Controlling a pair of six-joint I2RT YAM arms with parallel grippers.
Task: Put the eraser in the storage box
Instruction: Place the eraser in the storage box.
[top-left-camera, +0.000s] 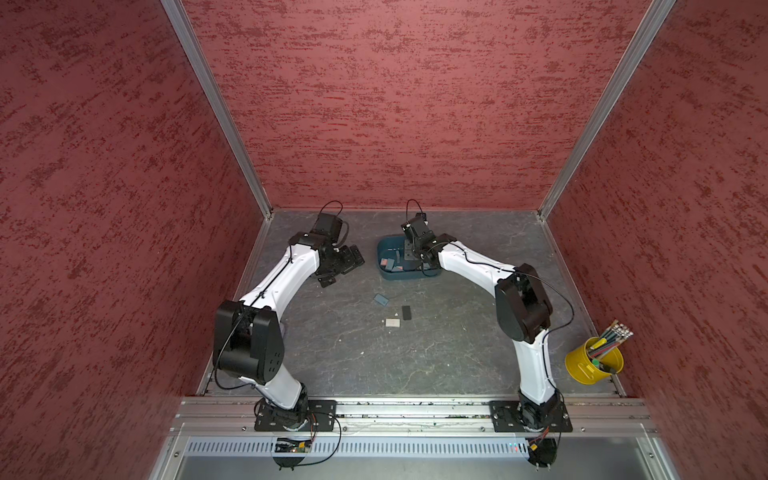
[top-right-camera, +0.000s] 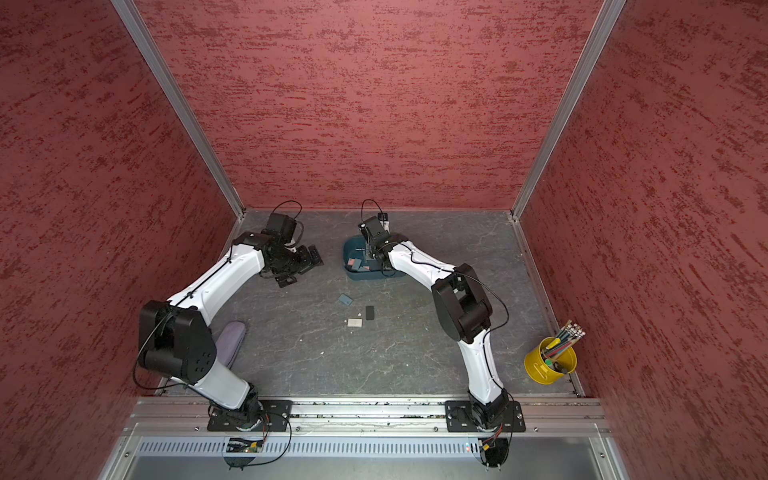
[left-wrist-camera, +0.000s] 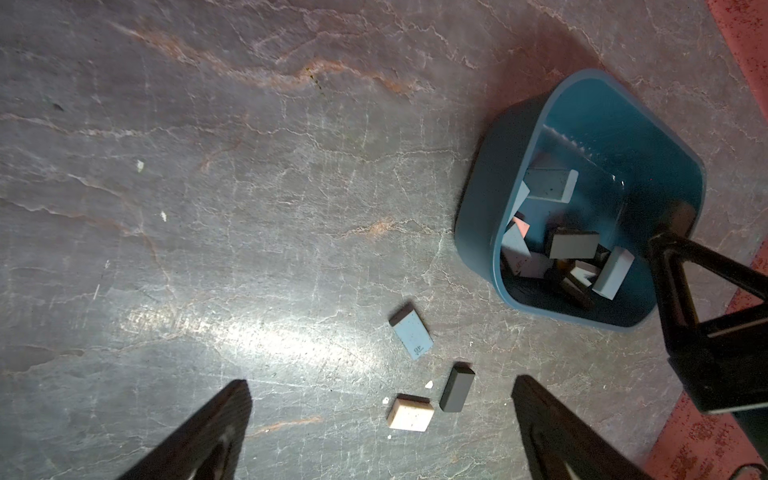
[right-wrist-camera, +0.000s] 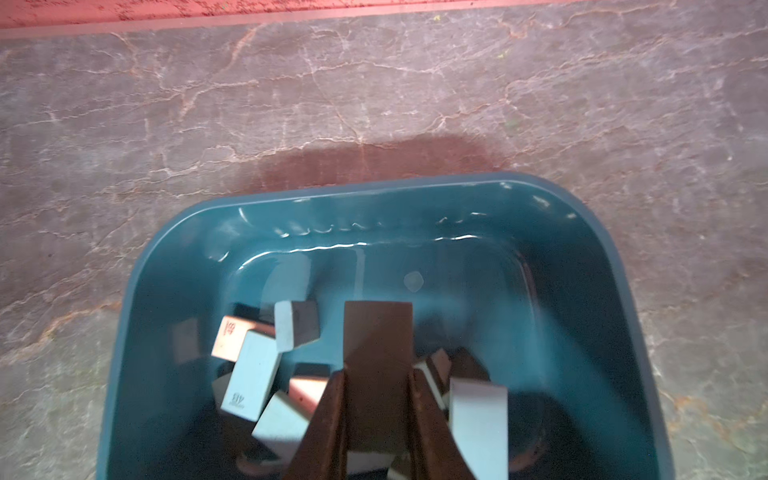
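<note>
Eraser in grip: dark eraser (right-wrist-camera: 378, 332), a flat brown-black slab, stands clamped between the fingers of the right tool (right-wrist-camera: 377, 376). Both fingers press against its sides in the right wrist view.
- Long axis runs out along the fingers, free end pointing down into the storage box (right-wrist-camera: 374, 189).
- Tool and slab sit inside the rim line, over the box floor, above a pile of erasers (right-wrist-camera: 253, 374) heaped toward one end. Whether the slab's end touches anything cannot be told.
- Judgement: placing step, nearly done for this piece. A straight release should drop it in, with no sideways travel needed.

Left tool (left-wrist-camera: 380, 384) is spread wide and empty, hovering over the surface (left-wrist-camera: 208, 208) beside the box. Three loose pieces lie under it, outside the box: blue eraser (left-wrist-camera: 411, 334), black eraser (left-wrist-camera: 457, 386), white eraser (left-wrist-camera: 410, 412). They lie close together, apart from the box wall. Left arm is free and looks the better placed for them.
</note>
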